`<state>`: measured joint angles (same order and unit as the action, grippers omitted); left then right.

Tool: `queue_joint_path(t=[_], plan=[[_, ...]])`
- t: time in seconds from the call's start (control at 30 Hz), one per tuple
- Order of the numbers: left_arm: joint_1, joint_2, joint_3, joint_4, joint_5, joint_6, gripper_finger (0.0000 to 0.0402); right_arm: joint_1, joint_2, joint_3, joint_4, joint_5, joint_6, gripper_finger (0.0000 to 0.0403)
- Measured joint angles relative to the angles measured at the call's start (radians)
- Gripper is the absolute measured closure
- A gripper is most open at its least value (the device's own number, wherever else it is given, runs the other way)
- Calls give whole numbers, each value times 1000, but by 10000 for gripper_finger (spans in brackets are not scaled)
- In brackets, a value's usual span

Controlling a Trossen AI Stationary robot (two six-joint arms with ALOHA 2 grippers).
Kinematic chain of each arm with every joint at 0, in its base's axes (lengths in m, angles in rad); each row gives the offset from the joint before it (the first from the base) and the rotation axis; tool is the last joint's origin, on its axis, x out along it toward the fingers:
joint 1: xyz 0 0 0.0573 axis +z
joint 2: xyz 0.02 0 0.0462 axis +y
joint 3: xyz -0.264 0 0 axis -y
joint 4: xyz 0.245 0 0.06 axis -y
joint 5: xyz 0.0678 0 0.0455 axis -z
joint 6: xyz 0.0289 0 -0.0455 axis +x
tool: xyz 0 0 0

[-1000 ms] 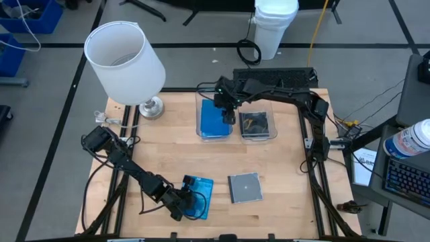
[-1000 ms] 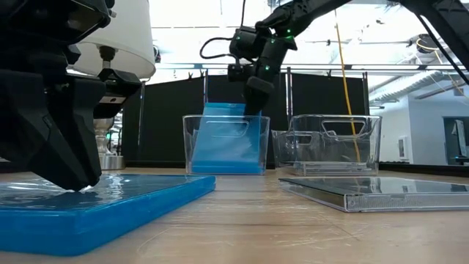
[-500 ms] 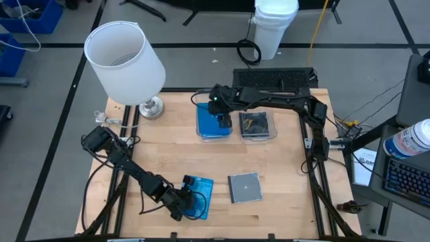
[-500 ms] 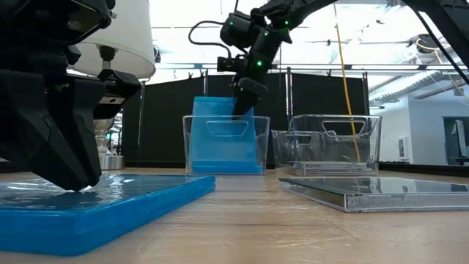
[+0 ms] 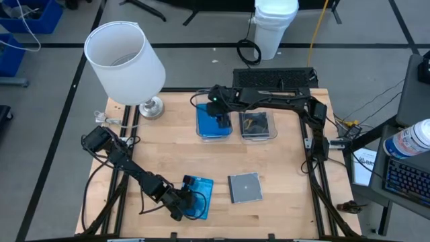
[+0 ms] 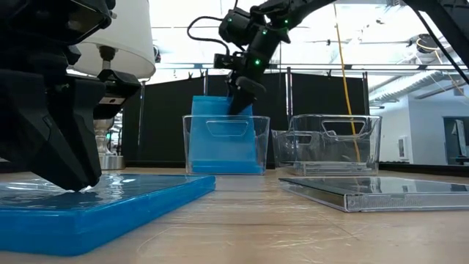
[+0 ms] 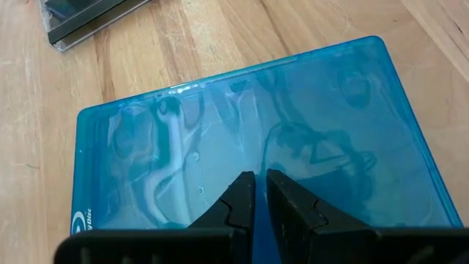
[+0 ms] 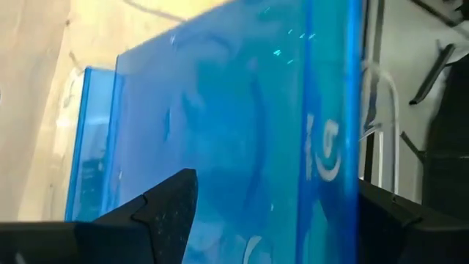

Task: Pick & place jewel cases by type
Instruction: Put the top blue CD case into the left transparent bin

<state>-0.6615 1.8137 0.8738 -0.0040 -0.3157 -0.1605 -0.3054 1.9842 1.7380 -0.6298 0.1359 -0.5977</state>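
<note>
Blue jewel case now upright in the left-hand clear bin, its top slightly higher than a second ago. Right gripper spread wide just above it, gripping nothing: apparently a release. Left gripper nearly closed, pressed on another blue case near the table's front; grey case beside it, unsorted.

Right claw wider, shifted left over bin

Robotics lab — framed workbench, black curtains.
</note>
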Motion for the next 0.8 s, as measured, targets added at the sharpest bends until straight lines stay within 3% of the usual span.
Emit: queue_joint_path(t=[0.43, 0.6, 0.8], plan=[[-2, 0, 0, -1, 0, -10, 355, 3, -1, -43, 82, 81, -51, 112], [-2, 0, 0, -1, 0, -9, 355, 26, -2, -44, 88, 183, -129, 112], [-2, 0, 0, -1, 0, -10, 355, 39, -2, -44, 118, 178, -133, 112]])
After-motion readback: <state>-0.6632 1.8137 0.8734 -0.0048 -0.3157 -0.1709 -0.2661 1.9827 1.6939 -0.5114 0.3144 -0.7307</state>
